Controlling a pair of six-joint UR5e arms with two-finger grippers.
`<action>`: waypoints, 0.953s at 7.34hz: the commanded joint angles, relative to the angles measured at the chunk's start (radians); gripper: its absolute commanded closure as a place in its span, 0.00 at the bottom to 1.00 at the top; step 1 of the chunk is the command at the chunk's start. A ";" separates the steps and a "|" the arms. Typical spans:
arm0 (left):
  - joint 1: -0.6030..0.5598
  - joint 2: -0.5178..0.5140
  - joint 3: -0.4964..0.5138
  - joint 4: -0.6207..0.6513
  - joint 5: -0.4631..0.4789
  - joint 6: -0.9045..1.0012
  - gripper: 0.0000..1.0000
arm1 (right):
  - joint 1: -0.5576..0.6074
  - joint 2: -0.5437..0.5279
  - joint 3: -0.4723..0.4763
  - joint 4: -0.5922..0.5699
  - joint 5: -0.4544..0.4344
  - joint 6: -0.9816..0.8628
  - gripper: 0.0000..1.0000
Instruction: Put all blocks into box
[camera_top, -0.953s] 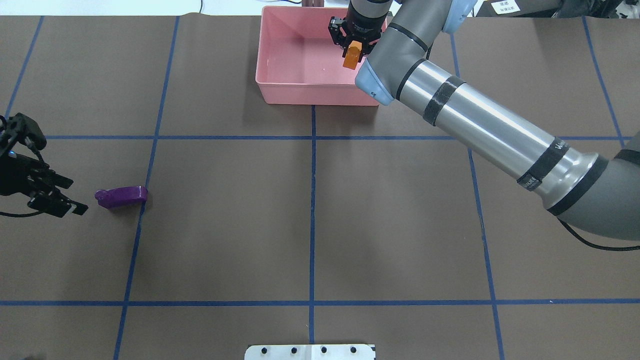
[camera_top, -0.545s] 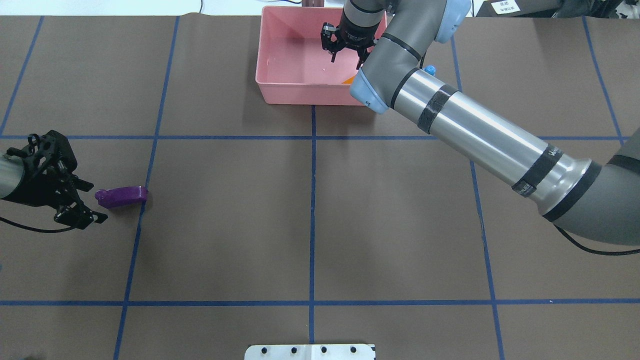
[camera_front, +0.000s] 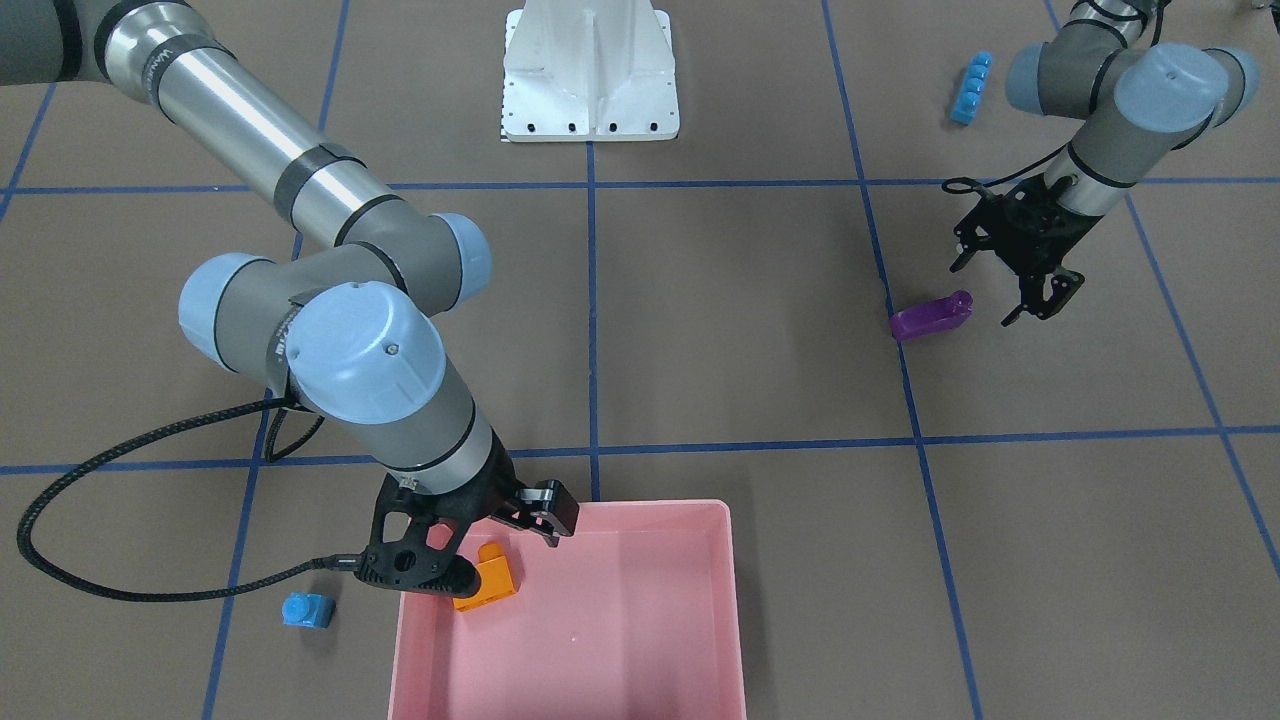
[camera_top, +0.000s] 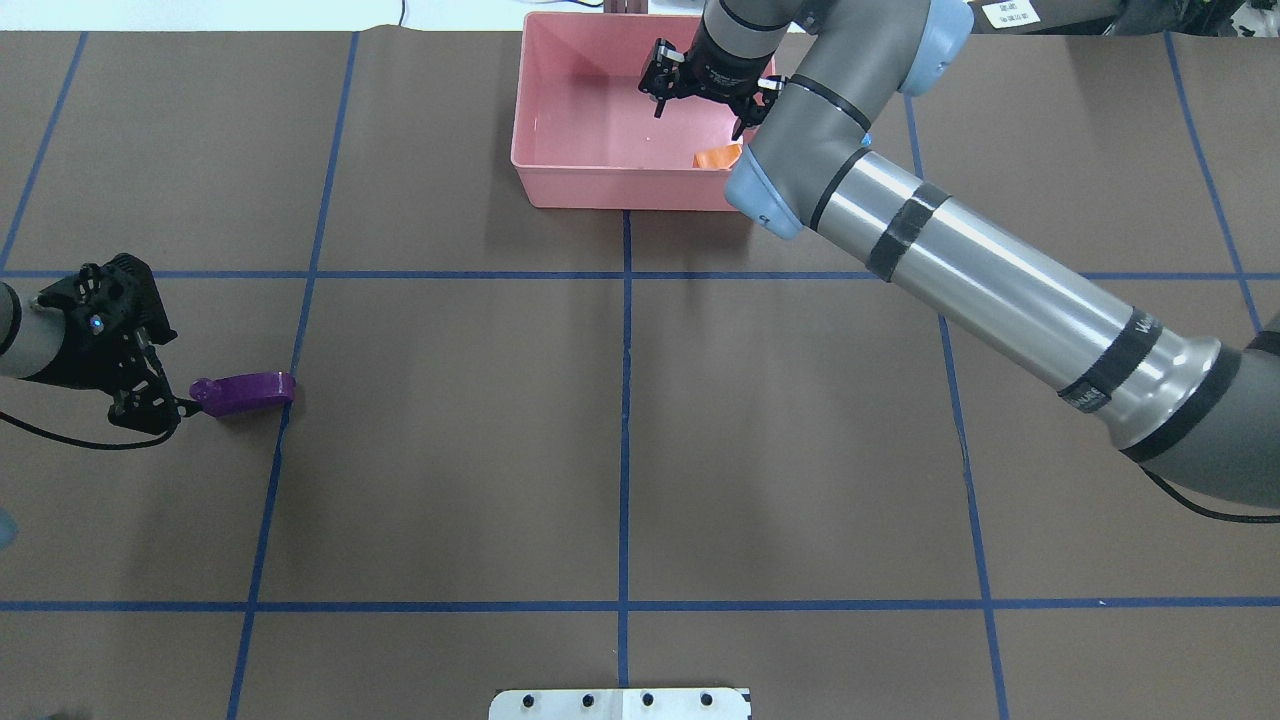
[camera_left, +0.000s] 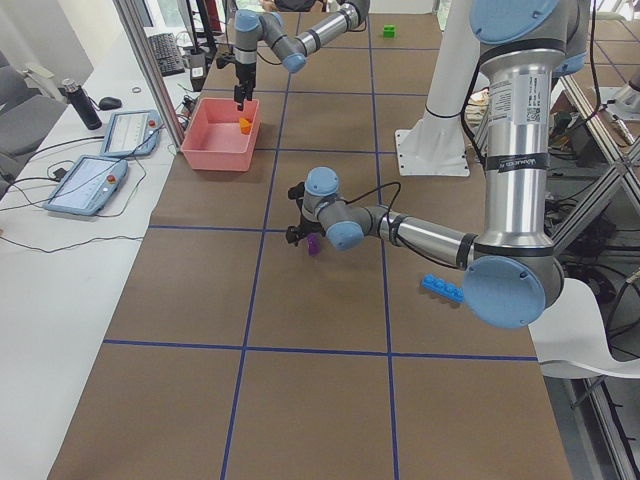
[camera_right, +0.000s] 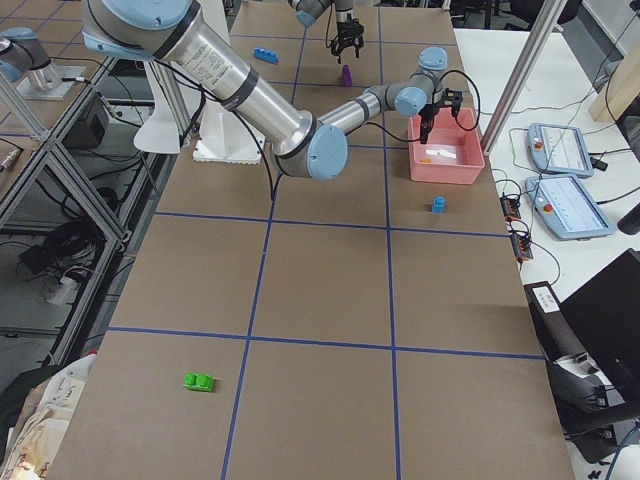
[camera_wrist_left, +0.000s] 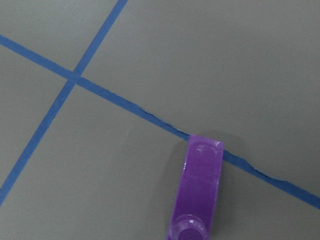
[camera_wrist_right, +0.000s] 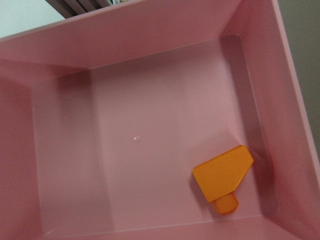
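One box (camera_front: 640, 640), five blocks: orange wedge (camera_front: 487, 583), purple piece (camera_front: 930, 317), green brick (camera_right: 199, 381), blue cube (camera_front: 306, 610), blue bar (camera_front: 970, 88)

From here, the right arm (camera_top: 980, 280) covers the right part of the orange wedge (camera_top: 712, 157) at the upper centre of the overhead view. The purple sloped piece (camera_wrist_left: 197, 195) runs off the bottom edge of the left wrist view. The box (camera_front: 738, 620) is cut off at the front view's bottom edge. The green brick (camera_left: 388, 31), at the top of the left side view, is too small for me to count its studs.
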 joint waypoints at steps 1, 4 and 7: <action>0.046 -0.026 0.011 0.034 0.006 0.007 0.01 | 0.037 -0.090 0.095 -0.001 0.077 -0.005 0.01; 0.060 -0.104 0.032 0.146 0.006 0.007 0.01 | 0.084 -0.203 0.205 -0.005 0.140 -0.005 0.01; 0.062 -0.106 0.060 0.147 0.006 0.007 0.05 | 0.118 -0.259 0.255 -0.004 0.179 -0.007 0.01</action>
